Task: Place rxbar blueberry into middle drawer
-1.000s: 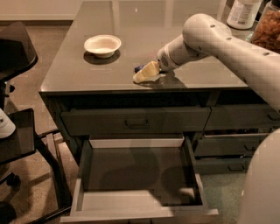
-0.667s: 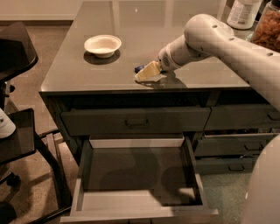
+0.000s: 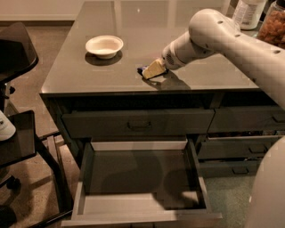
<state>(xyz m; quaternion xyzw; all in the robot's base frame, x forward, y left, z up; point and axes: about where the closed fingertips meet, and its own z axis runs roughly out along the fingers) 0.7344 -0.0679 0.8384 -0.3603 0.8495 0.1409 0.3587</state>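
Observation:
The rxbar blueberry [image 3: 141, 70] lies on the grey counter top [image 3: 89, 71] near its front edge; only a dark-blue end of it shows, the rest is hidden behind my gripper. My gripper [image 3: 152, 70] is low over the counter, right at the bar, reaching in from the right on the white arm [image 3: 231, 35]. The middle drawer [image 3: 138, 176] stands pulled out wide below the counter, with a pale grey floor and nothing in it.
A white bowl [image 3: 104, 46] sits on the counter to the left of the gripper. The shallow top drawer [image 3: 138, 124] is shut. Narrower drawers [image 3: 240, 147] are on the right. A bottle [image 3: 248, 12] and a jar [image 3: 272, 24] stand at the back right. A black stand [image 3: 18, 142] is at the left.
The gripper has barely moved at the bar. The bar, bowl and drawer have not visibly moved.

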